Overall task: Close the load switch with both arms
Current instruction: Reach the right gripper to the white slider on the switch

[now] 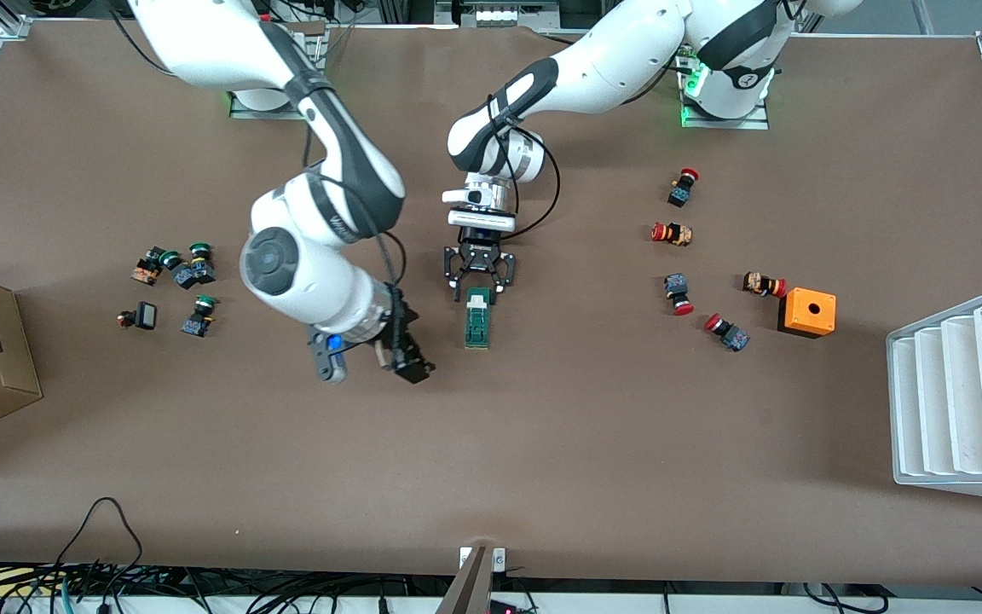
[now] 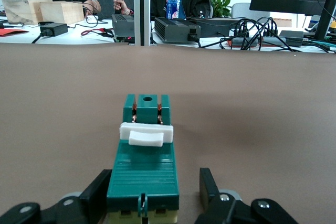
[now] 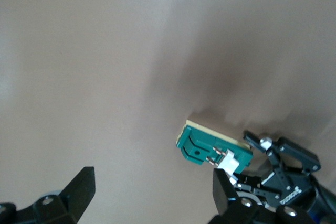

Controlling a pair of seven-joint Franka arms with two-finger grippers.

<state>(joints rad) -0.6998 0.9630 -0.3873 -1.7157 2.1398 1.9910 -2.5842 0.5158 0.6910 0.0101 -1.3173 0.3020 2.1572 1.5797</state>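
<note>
Steadying the block comes first, so work from the near end of the scene outward. Nearest the front camera hangs your right pincer (image 1: 401, 362), spread wide and empty, high over bare brown counter (image 1: 542, 443) just beside the switch toward the right arm's end. Keep it clear until the other arm has a firm hold, then bring it in squarely so a fingertip meets the white piece (image 2: 146, 134) and not the green body.

Next lies the small narrow dark-green rectangular load switch (image 1: 477, 318), flat on the counter near its middle, long axis running toward the camera, pale base underneath.

At the switch's farther end sits your left pincer (image 1: 480, 286), down at counter level and straddling that end. One finger (image 2: 97, 195) appears to touch the green side; the other (image 2: 209, 184) stands apart with a visible gap, so I judge the grip narrowing but not yet seated. Finish that squeeze evenly; an off-centre clamp may twist the block.

Farther off, red-capped push buttons (image 1: 672, 233) and an orange box (image 1: 807, 312) lie well apart and need no attention.
</note>
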